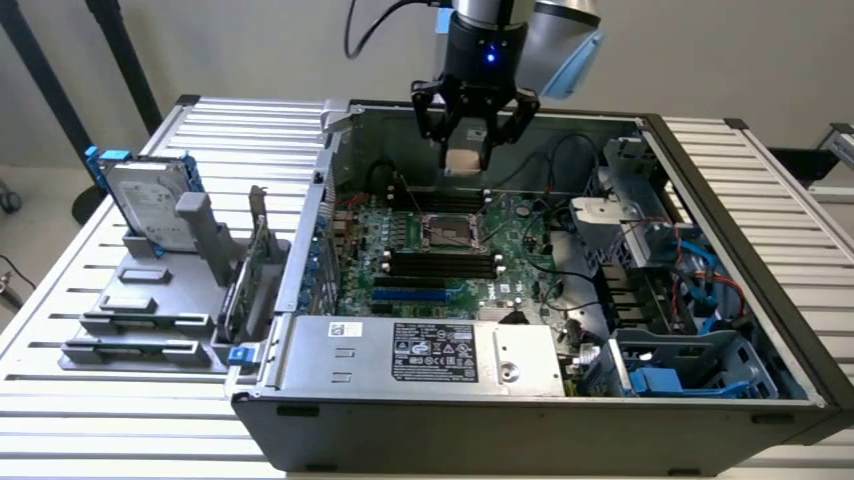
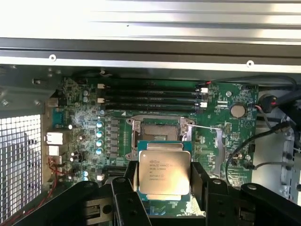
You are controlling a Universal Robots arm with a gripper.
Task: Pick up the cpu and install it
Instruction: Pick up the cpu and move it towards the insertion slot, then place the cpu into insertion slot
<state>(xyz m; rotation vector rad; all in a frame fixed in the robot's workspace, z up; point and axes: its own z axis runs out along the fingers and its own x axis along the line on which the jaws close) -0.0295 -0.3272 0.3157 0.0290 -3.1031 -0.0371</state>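
1. Black-fingered claw (image 1: 470,143) on a dark wrist with a small blue light. It hangs over the far part of the open computer case. Its fingers (image 2: 203,184) are clamped on opposite edges of the cpu.

2. Small flat square cpu (image 2: 164,173) with a silvery-grey metal top and a thin green rim. It is held in the claw with its printed top towards the wrist camera, and it is raised clear of the board. In the exterior view it sits higher than the socket and towards the case's back wall.

3. Dark square socket frame (image 1: 447,232) with a metal surround. It is mounted near the middle of the board, below the cpu and apart from it.

4. Green motherboard (image 1: 514,222). It lies flat on the floor of the case.

5. Long black memory slots (image 2: 150,96). They run in parallel just beside the socket frame.

6. Grey metal tower case (image 1: 534,430). It lies on its side with the open side up.

7. Silver power-supply box with a black-and-white label (image 1: 414,350). It sits inside the case along the near wall.

8. Large silver hard drive with blue brackets (image 1: 144,200). It stands upright in a grey moulded holder (image 1: 147,300) at the exterior view's left. It is outside the case and well apart from the claw.

9. White slatted counter (image 1: 80,400). It carries the case and the holder.
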